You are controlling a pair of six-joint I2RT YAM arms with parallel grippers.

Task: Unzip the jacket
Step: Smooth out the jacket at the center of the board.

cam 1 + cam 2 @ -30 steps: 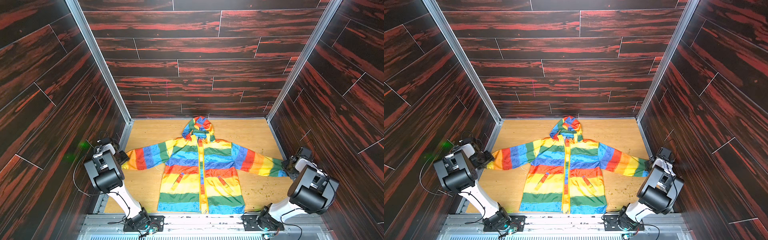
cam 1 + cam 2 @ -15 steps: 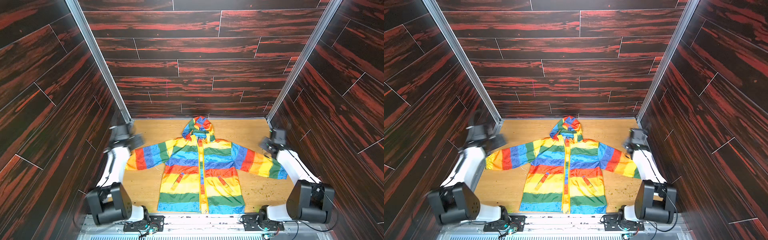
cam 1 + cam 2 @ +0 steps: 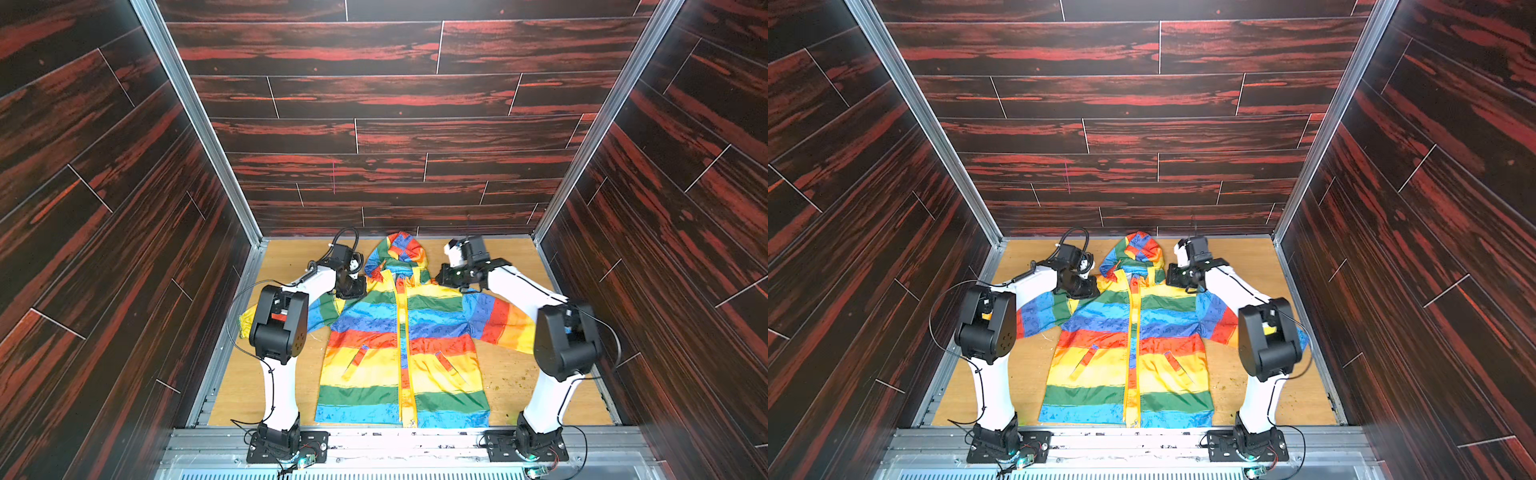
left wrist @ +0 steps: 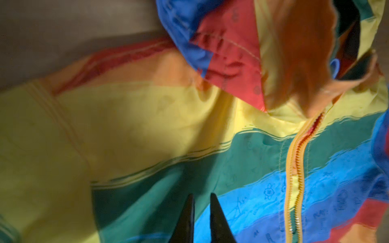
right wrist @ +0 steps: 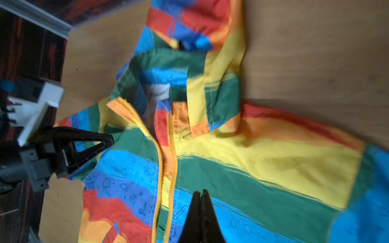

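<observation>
Between dark red-streaked plank walls (image 3: 374, 95), we are seeing one jacket (image 3: 374, 332) lying flat on the wooden tabletop (image 3: 291, 374), our two arms now reaching its collar after swinging in from the sleeves, the left gripper (image 4: 201, 195) standing a sliver apart and empty, the right gripper (image 5: 201, 192) pressing closed on nothing.

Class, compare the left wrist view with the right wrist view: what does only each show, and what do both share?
Only the left wrist view: the shoulder seam on the left arm's side of the jacket. Only the right wrist view: the right gripper, jaws shut over the green stripe, and the dark wall. Both: the hood, the yellow zipper parted near the collar, the wooden table, and the left gripper, jaws narrowly apart.
</observation>
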